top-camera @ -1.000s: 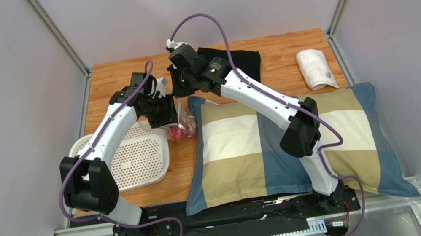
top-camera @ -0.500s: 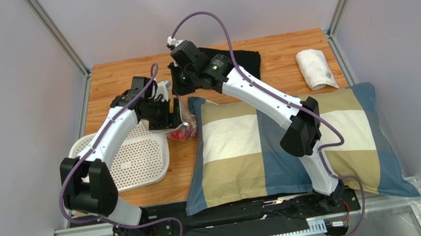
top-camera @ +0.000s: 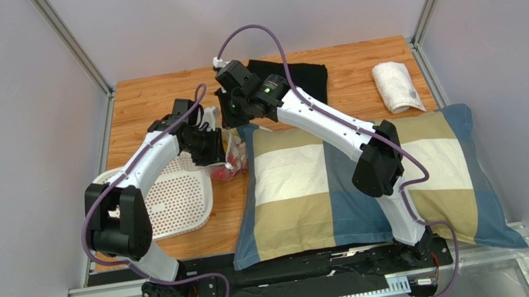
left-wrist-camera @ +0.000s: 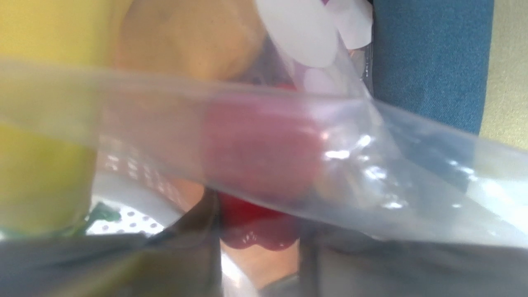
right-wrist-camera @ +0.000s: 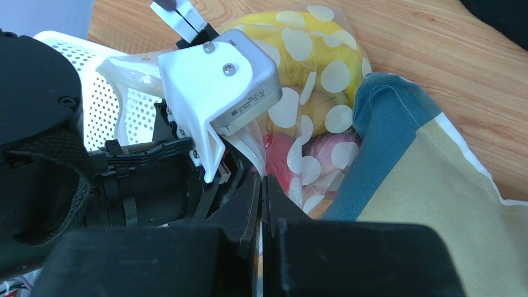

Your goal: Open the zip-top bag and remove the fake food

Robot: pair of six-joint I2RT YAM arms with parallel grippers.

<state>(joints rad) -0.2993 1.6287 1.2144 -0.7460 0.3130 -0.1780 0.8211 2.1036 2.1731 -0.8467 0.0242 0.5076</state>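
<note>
Clear crinkly white-spotted zip-top bag (right-wrist-camera: pixel 291 108) holds a glossy yellow banana bunch (right-wrist-camera: pixel 313 46) and red pepper (left-wrist-camera: pixel 260 145); your right gripper (right-wrist-camera: pixel 263 182) clamps its rim; whether your left gripper (top-camera: pixel 219 146) is apart, you cannot tell.

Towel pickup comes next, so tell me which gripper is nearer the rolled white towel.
Right. The right gripper is left of the towel, across the black cloth, at the top edge of the zip-top bag. The left gripper is even farther left, at the bag's side facing the tray.
</note>
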